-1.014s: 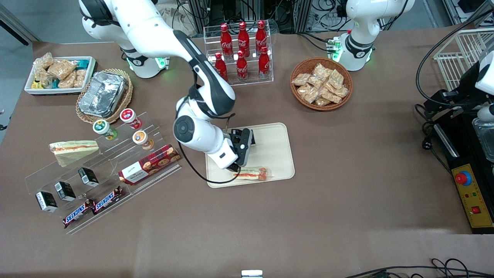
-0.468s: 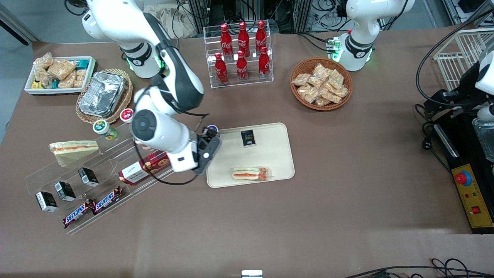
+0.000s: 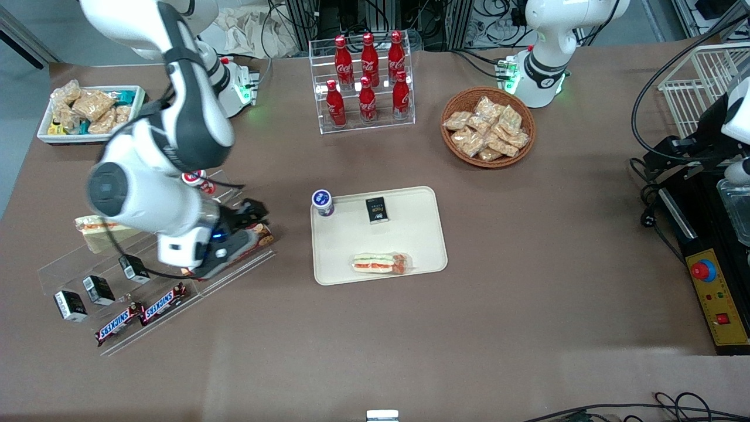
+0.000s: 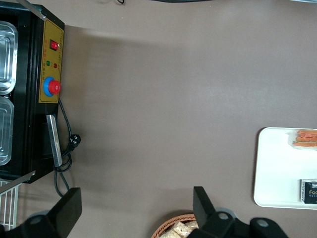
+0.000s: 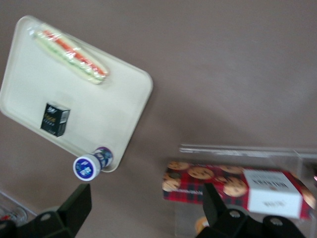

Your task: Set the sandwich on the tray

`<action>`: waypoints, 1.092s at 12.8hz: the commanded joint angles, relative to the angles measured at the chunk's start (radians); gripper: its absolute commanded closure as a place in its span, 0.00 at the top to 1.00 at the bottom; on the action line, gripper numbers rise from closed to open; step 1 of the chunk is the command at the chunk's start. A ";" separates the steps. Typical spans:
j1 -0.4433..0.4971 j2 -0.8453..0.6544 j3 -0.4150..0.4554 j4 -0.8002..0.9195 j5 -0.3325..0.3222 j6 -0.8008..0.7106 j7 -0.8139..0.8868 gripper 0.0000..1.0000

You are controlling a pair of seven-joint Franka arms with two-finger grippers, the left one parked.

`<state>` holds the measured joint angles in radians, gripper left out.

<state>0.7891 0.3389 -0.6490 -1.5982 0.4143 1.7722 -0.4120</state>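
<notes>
my gripper (image 3: 249,214) hangs over the red cookie box (image 3: 234,249) on the clear display rack (image 3: 88,264), fingers spread wide with nothing between them. the sandwich (image 3: 379,263) lies flat on the tray (image 3: 410,234), near its front edge, well apart from my gripper.

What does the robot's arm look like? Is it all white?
Mostly white and rounded, with dark grey-black sections, a round dark cap on one joint and a thin black cable looping beside it. The gripper, above the cookie box, is black with two fingers. A green light glows at the arm's base.
</notes>
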 commanded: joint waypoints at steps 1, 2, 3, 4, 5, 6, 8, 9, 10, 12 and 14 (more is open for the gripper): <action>0.013 -0.061 -0.085 -0.022 -0.047 -0.034 0.071 1.00; 0.015 -0.092 -0.105 -0.034 -0.095 -0.036 0.123 1.00; 0.013 -0.121 -0.107 -0.035 -0.156 -0.036 0.189 1.00; 0.010 -0.156 -0.106 -0.037 -0.219 -0.042 0.250 1.00; 0.007 -0.181 -0.104 -0.045 -0.262 -0.062 0.283 1.00; -0.020 -0.199 -0.101 -0.051 -0.279 -0.085 0.286 1.00; -0.063 -0.211 -0.100 -0.049 -0.299 -0.106 0.280 1.00; -0.083 -0.227 -0.092 -0.051 -0.345 -0.109 0.279 1.00; -0.118 -0.235 -0.065 -0.051 -0.365 -0.111 0.274 1.00; -0.332 -0.251 0.152 -0.049 -0.370 -0.112 0.274 1.00; -0.536 -0.268 0.343 -0.049 -0.368 -0.143 0.285 1.00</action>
<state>0.4079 0.1146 -0.4610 -1.6281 0.0728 1.6583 -0.1503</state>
